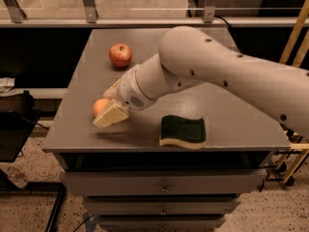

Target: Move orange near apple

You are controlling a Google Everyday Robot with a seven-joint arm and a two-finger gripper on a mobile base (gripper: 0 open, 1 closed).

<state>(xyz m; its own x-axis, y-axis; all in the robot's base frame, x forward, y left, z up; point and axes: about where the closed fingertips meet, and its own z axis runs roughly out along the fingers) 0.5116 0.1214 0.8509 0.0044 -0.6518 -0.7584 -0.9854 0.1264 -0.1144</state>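
The orange [99, 106] lies near the front left of the grey table [227, 120], partly hidden behind my gripper. My gripper [107, 111] is right at the orange, touching or nearly touching its right and front sides, low over the table. The red apple [120, 55] with yellowish patches stands further back on the table, well apart from the orange and behind my white arm [203, 66].
A green-and-yellow sponge [183, 131] lies near the front edge, right of the gripper. The table's left edge is close to the orange. Drawers sit under the table. A wooden frame [299, 37] stands at the right.
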